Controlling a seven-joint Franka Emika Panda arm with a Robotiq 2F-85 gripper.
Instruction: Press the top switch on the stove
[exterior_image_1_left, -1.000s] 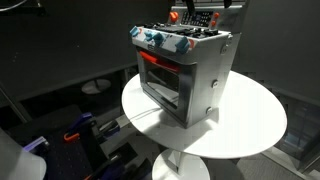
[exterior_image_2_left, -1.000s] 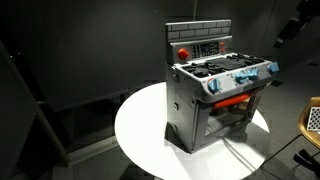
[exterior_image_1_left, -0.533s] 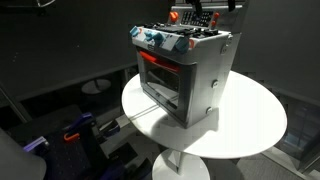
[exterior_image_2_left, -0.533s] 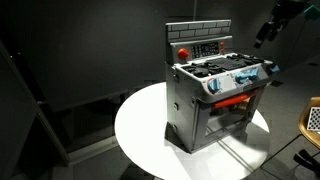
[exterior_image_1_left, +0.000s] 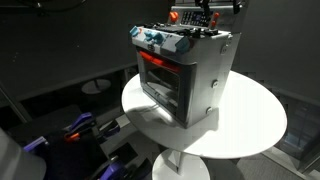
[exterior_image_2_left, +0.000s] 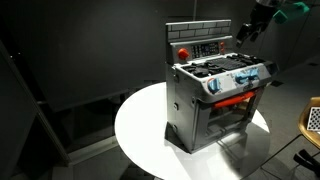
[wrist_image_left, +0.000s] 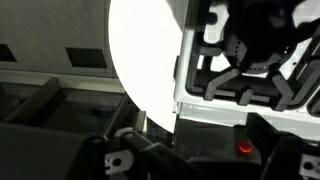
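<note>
The stove (exterior_image_1_left: 185, 75) is a small silver-grey toy oven with a red-trimmed glass door and blue knobs. It stands on a round white table (exterior_image_1_left: 250, 125) and shows in both exterior views (exterior_image_2_left: 215, 100). Its raised back panel carries a red round button (exterior_image_2_left: 183, 52) and a dark switch block. My gripper (exterior_image_2_left: 246, 32) hangs in the air just beside the top of the back panel, looks open and holds nothing. It also shows above the panel in an exterior view (exterior_image_1_left: 208, 12). The wrist view shows the burners (wrist_image_left: 250, 60) and the red button (wrist_image_left: 245, 148).
The white table (exterior_image_2_left: 140, 125) has bare surface around the stove. The room is dark. Blue and black equipment (exterior_image_1_left: 80, 128) sits on the floor beside the table. A pale object (exterior_image_2_left: 312, 120) stands at the frame edge.
My gripper has moved in from the side towards the stove's back panel and now hangs close to its top edge. The stove has not moved.
</note>
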